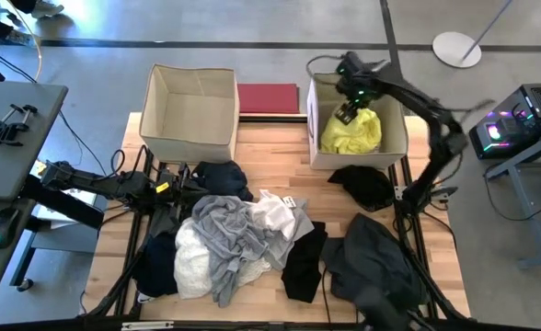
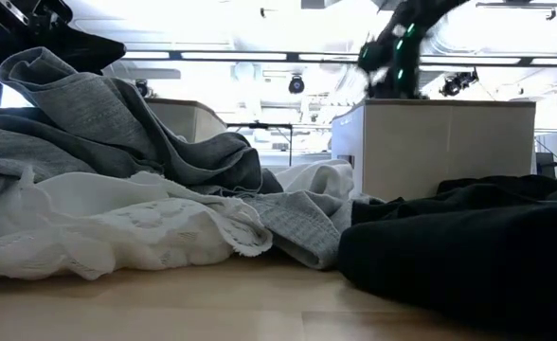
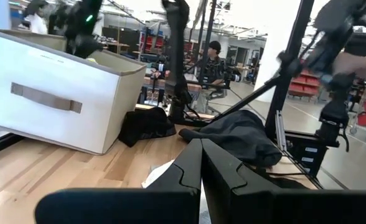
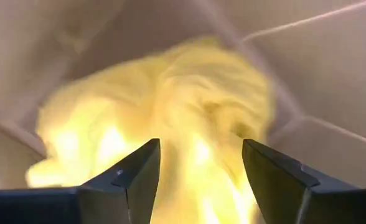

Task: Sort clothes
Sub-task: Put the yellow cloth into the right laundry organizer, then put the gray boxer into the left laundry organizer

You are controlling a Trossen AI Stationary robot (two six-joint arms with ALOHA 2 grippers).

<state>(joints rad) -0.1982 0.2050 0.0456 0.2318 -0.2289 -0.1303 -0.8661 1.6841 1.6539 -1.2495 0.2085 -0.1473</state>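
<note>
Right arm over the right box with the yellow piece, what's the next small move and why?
Probably lift the right gripper straight up out of the right box: its fingers stand apart above the yellow garment, which lies inside the box, so the drop looks done.

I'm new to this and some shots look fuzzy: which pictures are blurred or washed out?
Right wrist view: the yellow garment is soft and glowing beyond the open right tool. Low view: ceiling lights glare white; the right arm smears above the box. High view: evenly lit, that arm slightly smeared.
</note>
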